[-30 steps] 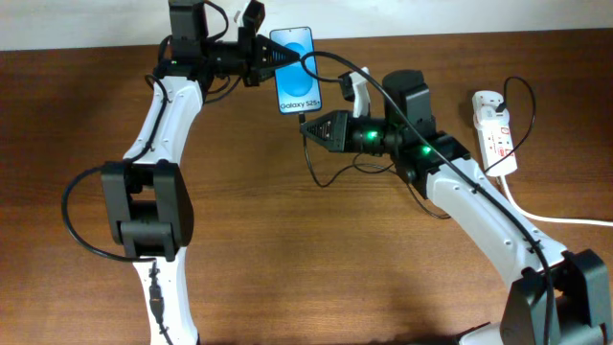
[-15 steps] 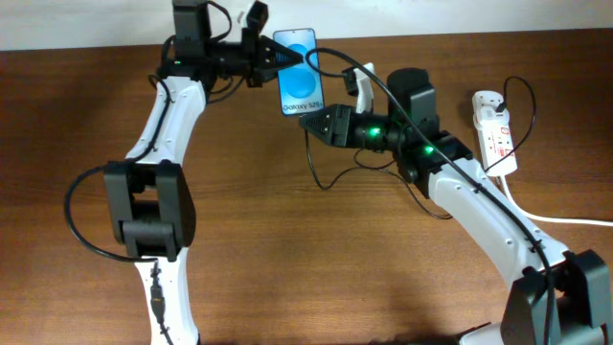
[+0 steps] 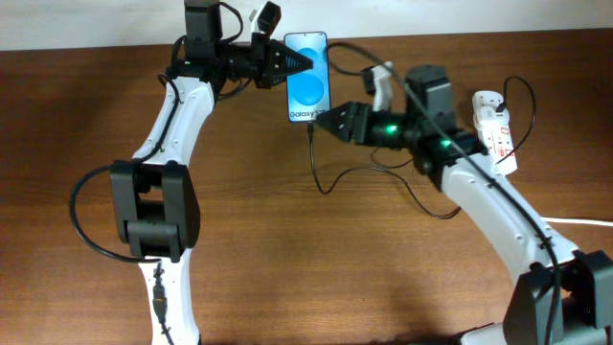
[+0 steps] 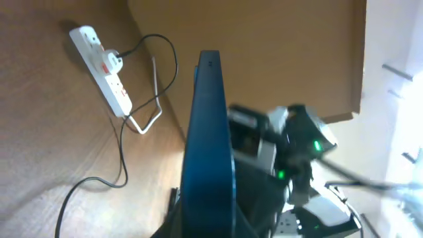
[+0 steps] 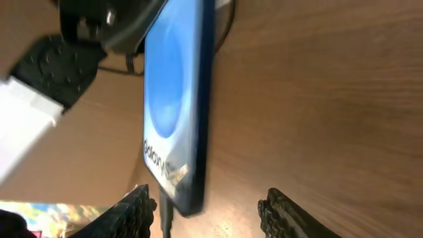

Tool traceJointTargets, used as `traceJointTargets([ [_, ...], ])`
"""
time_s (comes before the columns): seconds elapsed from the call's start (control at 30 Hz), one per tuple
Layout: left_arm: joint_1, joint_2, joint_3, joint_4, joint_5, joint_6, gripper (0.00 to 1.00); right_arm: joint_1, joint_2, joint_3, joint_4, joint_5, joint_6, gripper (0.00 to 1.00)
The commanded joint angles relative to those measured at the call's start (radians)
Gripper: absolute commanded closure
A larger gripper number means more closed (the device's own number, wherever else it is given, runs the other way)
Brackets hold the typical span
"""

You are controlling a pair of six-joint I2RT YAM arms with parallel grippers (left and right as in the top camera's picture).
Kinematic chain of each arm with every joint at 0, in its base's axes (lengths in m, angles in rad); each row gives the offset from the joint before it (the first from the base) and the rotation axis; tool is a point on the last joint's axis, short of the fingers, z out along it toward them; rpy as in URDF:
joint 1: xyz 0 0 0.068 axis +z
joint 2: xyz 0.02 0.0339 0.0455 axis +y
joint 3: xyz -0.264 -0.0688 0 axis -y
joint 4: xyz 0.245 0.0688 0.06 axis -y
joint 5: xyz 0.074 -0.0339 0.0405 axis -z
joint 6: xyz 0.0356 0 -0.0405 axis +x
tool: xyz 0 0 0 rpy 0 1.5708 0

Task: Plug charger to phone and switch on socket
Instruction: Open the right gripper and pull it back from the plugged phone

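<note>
Left jaws [image 3: 299, 63] are pinching the phone [image 3: 309, 88], holding it up edge-on off the worktop [image 3: 287, 268], lit screen facing my overhead view. Right jaws [image 3: 326, 119] are spread, straddling the phone's bottom end, where the charger [image 3: 312, 153] meets it and hangs down below. I can't tell whether the tip is fully home. So I'd press straight along the phone's length, no twisting, with the left grip firm, then check it's seated before backing off. The socket [image 3: 493, 129] lies well to the right of the phone, untouched. No containers here. The nearest thing is the strip's outlets: one holds a white plug with black cable leading off.
</note>
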Motion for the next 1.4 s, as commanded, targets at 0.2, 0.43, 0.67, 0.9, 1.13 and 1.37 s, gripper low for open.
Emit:
traceJointTargets([
  [0.2, 0.003, -0.033, -0.111, 0.002, -0.011, 0.128, 1.0, -0.264, -0.071, 0.018, -0.184, -0.108, -0.093, 0.43],
  [0.43, 0.0, -0.033, -0.167, 0.001, -0.01, 0.189, 1.0, -0.249, -0.071, 0.018, -0.351, 0.015, -0.217, 0.42],
  [0.67, 0.0, -0.033, -0.247, -0.002, -0.016, 0.275, 1.0, -0.247, -0.071, 0.018, -0.446, 0.077, -0.277, 0.42],
  [0.9, 0.0, -0.033, -0.263, -0.019, -0.08, 0.288, 1.0, -0.247, -0.071, 0.018, -0.455, 0.08, -0.286, 0.42],
  [1.13, -0.011, -0.033, -0.263, -0.185, -0.341, 0.361, 1.0, -0.247, -0.071, 0.018, -0.462, 0.102, -0.286, 0.42],
  [1.37, -0.032, -0.033, -0.263, -0.354, -0.482, 0.504, 1.0, -0.247, -0.071, 0.018, -0.462, 0.125, -0.286, 0.42],
])
